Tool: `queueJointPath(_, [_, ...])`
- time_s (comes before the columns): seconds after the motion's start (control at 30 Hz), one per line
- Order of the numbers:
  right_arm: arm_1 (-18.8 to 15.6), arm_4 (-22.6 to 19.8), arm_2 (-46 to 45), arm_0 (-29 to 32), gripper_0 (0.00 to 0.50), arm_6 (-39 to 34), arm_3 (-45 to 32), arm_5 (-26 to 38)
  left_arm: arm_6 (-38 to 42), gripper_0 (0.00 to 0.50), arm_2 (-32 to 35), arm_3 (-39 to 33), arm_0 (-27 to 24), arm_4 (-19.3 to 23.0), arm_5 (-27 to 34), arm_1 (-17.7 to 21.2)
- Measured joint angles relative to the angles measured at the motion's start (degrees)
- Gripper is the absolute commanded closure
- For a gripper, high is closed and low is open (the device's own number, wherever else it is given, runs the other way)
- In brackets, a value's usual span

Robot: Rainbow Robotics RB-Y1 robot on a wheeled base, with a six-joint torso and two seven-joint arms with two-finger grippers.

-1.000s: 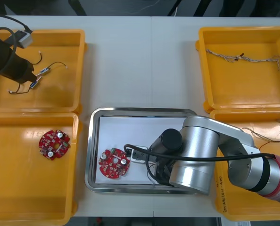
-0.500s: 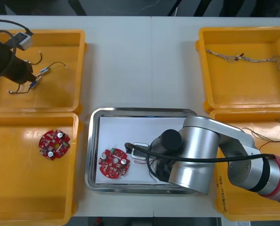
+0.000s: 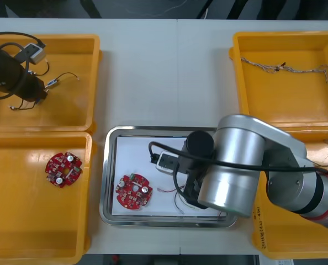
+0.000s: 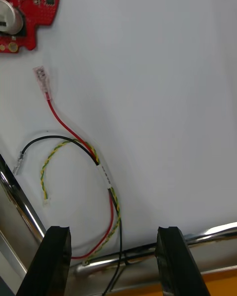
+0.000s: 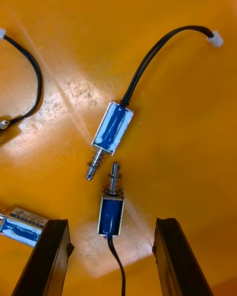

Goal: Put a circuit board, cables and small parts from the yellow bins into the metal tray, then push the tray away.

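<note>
Light table (image 3: 153, 72): its metal tray (image 3: 104, 182) holds a round red circuit board (image 3: 133, 192) and the red and yellow cable (image 4: 74, 143). The right gripper (image 4: 112, 232) hangs by the tray's right rim, spread wide, empty. The left gripper (image 5: 111, 223), likewise spread and empty, hovers over small metal parts (image 5: 112, 128) in the yellow bin (image 3: 81, 105) far-left of the tray. Risk: two parts nearly touch, so closing may catch both; the cable seems to cross the rim and may snag.

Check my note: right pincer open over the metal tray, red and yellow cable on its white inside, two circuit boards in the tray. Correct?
One error: the front view shows one circuit board in the metal tray; the second board lies in a yellow bin on the left. The right pincer and red and yellow cable are as noted.
</note>
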Motion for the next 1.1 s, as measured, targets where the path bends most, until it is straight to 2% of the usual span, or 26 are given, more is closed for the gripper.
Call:
queueJointPath(0.13, [0.69, -5.25, -6.82, -2.77, 0.000, -0.01, -0.01, 4.57, 0.00, 0.000, -1.04, 0.87, -0.01, 0.03, -0.80, -0.02])
queueJointPath(0.43, [0.66, -12.66, -20.89, -8.93, 0.000, -0.07, 0.39, 4.96, 0.00, 0.000, -2.78, 2.53, -0.04, 0.06, -3.00, -0.04])
queueJointPath(0.67, [-0.96, -17.84, -31.25, -11.68, 0.000, -0.14, 7.55, 4.98, 0.00, 0.000, -4.50, 2.95, -0.25, 0.17, -4.31, -0.09])
queueJointPath(0.87, [-3.30, -17.14, -39.02, -13.19, 0.000, -0.56, 14.54, 4.98, 0.00, 0.000, -6.09, 3.40, -0.35, 0.25, -6.02, -0.13])
queueJointPath(1.1, [-4.70, -8.08, -42.74, -15.23, 0.000, -2.05, 20.01, 4.98, 0.00, 0.000, -6.85, 4.16, -0.52, 0.38, -6.57, -0.20])
